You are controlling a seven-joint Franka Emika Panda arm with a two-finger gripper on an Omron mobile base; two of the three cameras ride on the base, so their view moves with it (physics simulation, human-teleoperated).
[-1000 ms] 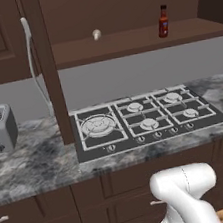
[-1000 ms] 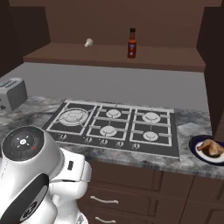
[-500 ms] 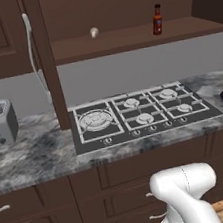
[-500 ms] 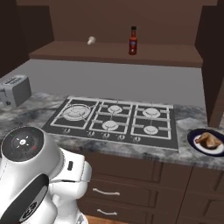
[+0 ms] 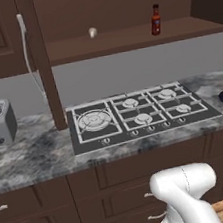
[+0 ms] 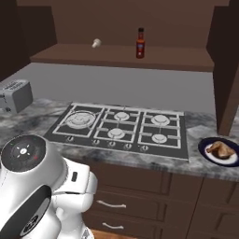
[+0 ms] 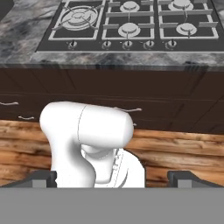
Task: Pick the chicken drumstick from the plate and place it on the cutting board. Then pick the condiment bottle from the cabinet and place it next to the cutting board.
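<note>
Nothing is done yet. Left base view: slim red-orange condiment bottle (image 5: 155, 20) is standing upper right on the brown wooden cabinet (image 5: 123, 40) shelf.

Right base view: glossy browned chicken drumstick (image 6: 221, 149) is lying on the round navy-rimmed plate (image 6: 205, 152), lower right on the marbled grey counter (image 6: 205, 165).

Hand view: dark gripper (image 7: 113, 178) fingertips are standing wide apart, holding nothing.

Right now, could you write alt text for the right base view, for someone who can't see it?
A chicken drumstick lies on a dark-rimmed plate on the marble counter, right of a five-burner cooktop. A red condiment bottle stands on the cabinet shelf above; a toaster sits far left.
</note>
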